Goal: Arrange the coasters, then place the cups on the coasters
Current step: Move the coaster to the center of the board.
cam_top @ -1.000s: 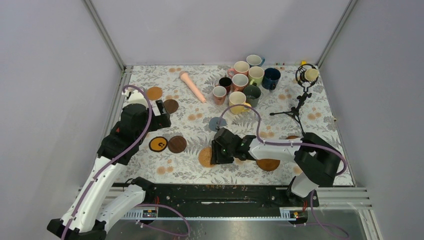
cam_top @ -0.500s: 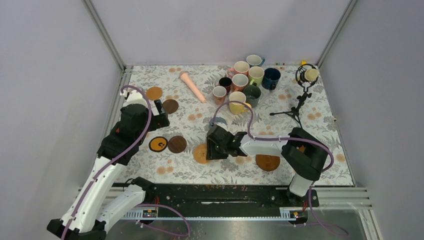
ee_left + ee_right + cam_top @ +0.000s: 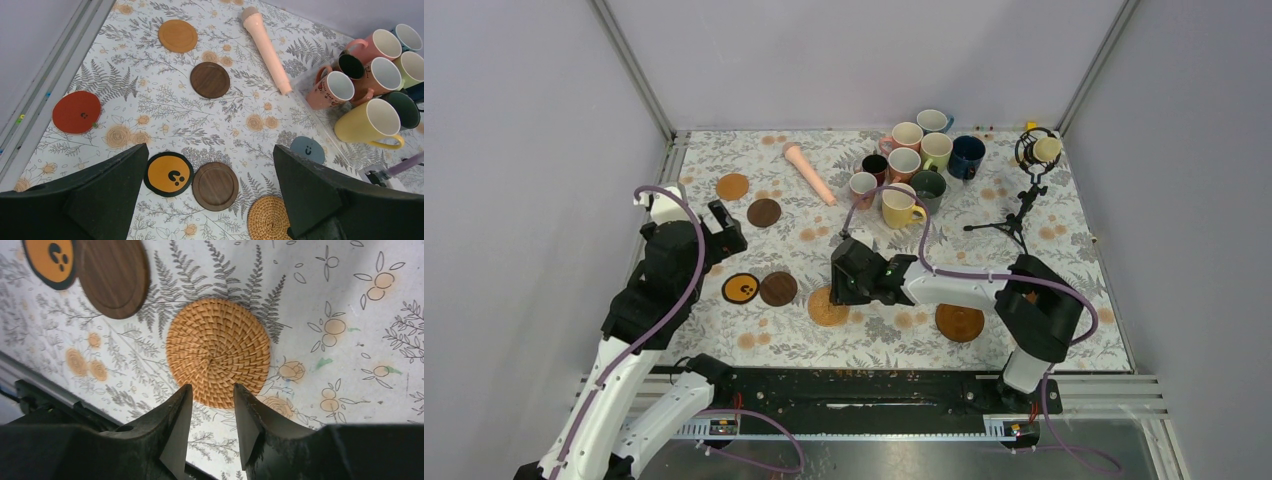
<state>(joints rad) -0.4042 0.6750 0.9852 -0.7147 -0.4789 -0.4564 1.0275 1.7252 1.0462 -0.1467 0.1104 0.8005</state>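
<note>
The right gripper (image 3: pixel 211 390) sits low over the flowered cloth (image 3: pixel 350 305) with its jaws half apart, clasping nothing. The near rim of the woven coaster (image 3: pixel 217 352) shows in the gap between them, though whether the tips press on it I cannot tell. Just beyond the woven coaster lies a dark wooden coaster (image 3: pixel 112 275), and touching that one is the yellow coaster with the black rim (image 3: pixel 50 257). In front of the right arm, near the table's front, rests a brown coaster (image 3: pixel 960 322)

The left gripper (image 3: pixel 210 147) hangs above the cloth, spread wide and holding nothing. Past it lie a red coaster (image 3: pixel 76 112) by the left rail, a second dark brown coaster (image 3: pixel 210 80) and an orange coaster (image 3: pixel 177 35) farther back. A pink stick (image 3: pixel 265 47) lies slantwise between these and the mugs (image 3: pixel 382 47), which huddle together at the far side. The yellow mug (image 3: pixel 370 122) is the nearest of them, with a grey-blue coaster (image 3: pixel 307 149) just beside it. The right arm's purple cable (image 3: pixel 405 163) arches in front of that mug, and a tripod microphone (image 3: pixel 1029 170) stands to the right of the cluster
</note>
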